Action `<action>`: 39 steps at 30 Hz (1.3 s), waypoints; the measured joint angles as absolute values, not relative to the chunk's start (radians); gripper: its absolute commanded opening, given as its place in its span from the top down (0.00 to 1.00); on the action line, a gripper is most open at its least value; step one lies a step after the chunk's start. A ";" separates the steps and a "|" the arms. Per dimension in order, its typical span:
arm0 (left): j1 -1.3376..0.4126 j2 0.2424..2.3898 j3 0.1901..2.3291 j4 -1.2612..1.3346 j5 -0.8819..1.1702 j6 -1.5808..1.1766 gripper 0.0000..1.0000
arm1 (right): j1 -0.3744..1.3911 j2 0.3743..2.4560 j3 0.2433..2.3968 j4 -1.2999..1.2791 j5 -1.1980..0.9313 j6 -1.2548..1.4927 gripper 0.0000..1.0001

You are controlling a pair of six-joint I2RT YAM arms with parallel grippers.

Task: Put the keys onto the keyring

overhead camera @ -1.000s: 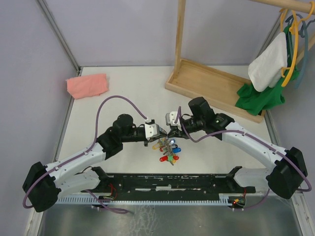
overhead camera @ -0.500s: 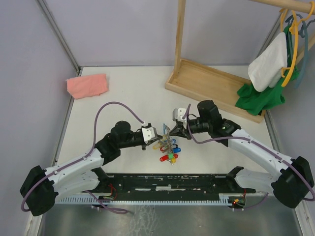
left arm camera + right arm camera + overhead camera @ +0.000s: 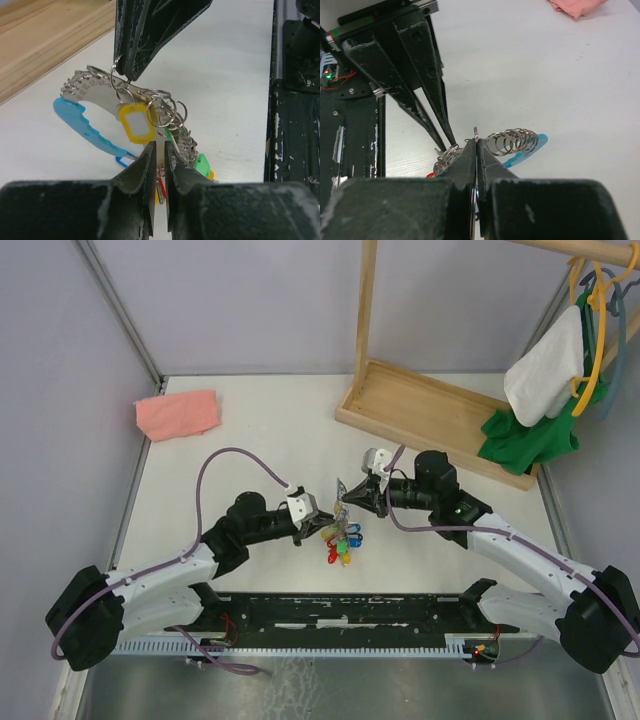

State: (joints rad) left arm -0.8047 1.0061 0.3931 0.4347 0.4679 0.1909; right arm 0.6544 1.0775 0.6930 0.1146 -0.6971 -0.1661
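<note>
Right tool [image 3: 476,145] was clenched on the keyring [image 3: 117,75]. We saw a thin wire loop pinched edge-on between its tips, at the top of the bunch. The bunch sat mid-surface [image 3: 250,455], between the two arms, a little nearer the rail than the wooden rack base [image 3: 430,412].

Left tool [image 3: 159,150] came in from the opposite side, its tips right at the lower rings of the bunch. Its fingers showed a thin slit between them. We couldn't tell whether they pinched anything.

On the bunch, seen from the left wrist:
- The grey curved piece [image 3: 95,92] with a toothed edge ran across the top, directly below the right tool's tips.
- The light-blue tag [image 3: 80,122] curved down along the left, beneath it.
- The yellow-headed key [image 3: 135,125] hung off a small ring just below the grey piece, right above the left tool's fingertips.
- The green-headed key [image 3: 202,165] sat lower right, just beside the left tool's right finger and in among the other rings. We couldn't tell whether it was threaded on.
- A red head showed through the slit; it was too hidden to say more.

From the right wrist, a row of small loops [image 3: 512,141] stood just right of the pinch point, with the blue tag behind them.

A pink cloth [image 3: 178,412] lay at the far-left corner, well apart.
</note>
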 measured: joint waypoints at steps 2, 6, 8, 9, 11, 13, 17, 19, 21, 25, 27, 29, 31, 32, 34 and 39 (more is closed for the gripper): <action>-0.805 0.993 0.372 0.470 0.422 0.165 0.69 | 0.654 1.078 0.693 0.130 -0.646 -0.149 0.99; -0.805 0.902 0.323 0.486 0.283 0.107 0.55 | 0.654 1.109 0.694 0.159 -0.515 -0.118 0.99; -0.805 0.851 0.311 0.484 0.205 0.078 0.47 | 0.654 1.144 0.697 0.172 -0.459 -0.104 0.99; -0.805 0.826 0.310 0.481 0.163 0.062 0.43 | 0.654 1.169 0.697 0.187 -0.421 -0.094 0.99; -0.805 0.781 0.310 0.480 0.081 0.025 0.37 | 0.654 1.222 0.697 0.235 -0.360 -0.075 0.99; -0.805 0.751 0.310 0.471 0.010 -0.014 0.32 | 0.654 1.277 0.713 0.288 -0.305 -0.054 0.99; -0.803 0.728 0.311 0.424 -0.128 -0.092 0.23 | 0.653 1.426 0.787 0.345 -0.210 -0.015 0.98; -0.796 0.728 0.313 0.378 -0.199 -0.133 0.20 | 0.653 1.503 0.826 0.371 -0.174 0.003 0.96; -0.785 0.728 0.315 0.334 -0.254 -0.177 0.14 | 0.652 1.578 0.857 0.387 -0.136 0.020 0.94; -0.733 0.712 0.315 0.252 -0.338 -0.277 0.04 | 0.652 1.722 0.931 0.380 -0.107 0.047 0.80; -0.701 0.697 0.319 0.210 -0.363 -0.325 0.02 | 0.652 1.766 0.960 0.365 -0.099 0.058 0.70; -0.665 0.683 0.333 0.158 -0.376 -0.378 0.00 | 0.652 1.778 0.980 0.338 -0.088 0.071 0.62; -0.641 0.673 0.352 0.112 -0.387 -0.417 0.01 | 0.650 1.772 0.996 0.313 -0.073 0.084 0.55; -0.632 0.667 0.363 0.089 -0.390 -0.435 0.01 | 0.648 1.765 1.001 0.301 -0.065 0.091 0.51; -0.616 0.654 0.391 0.035 -0.389 -0.473 0.01 | 0.646 1.734 1.007 0.244 -0.046 0.105 0.40; -0.610 0.606 0.502 -0.120 -0.382 -0.516 0.01 | 0.639 1.580 1.042 0.007 0.028 0.134 0.02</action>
State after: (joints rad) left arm -0.6098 0.6056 0.5018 -0.1204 -0.3817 -0.5159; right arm 0.6392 1.5803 1.0424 0.0071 0.0284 0.1337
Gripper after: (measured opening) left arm 0.994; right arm 0.748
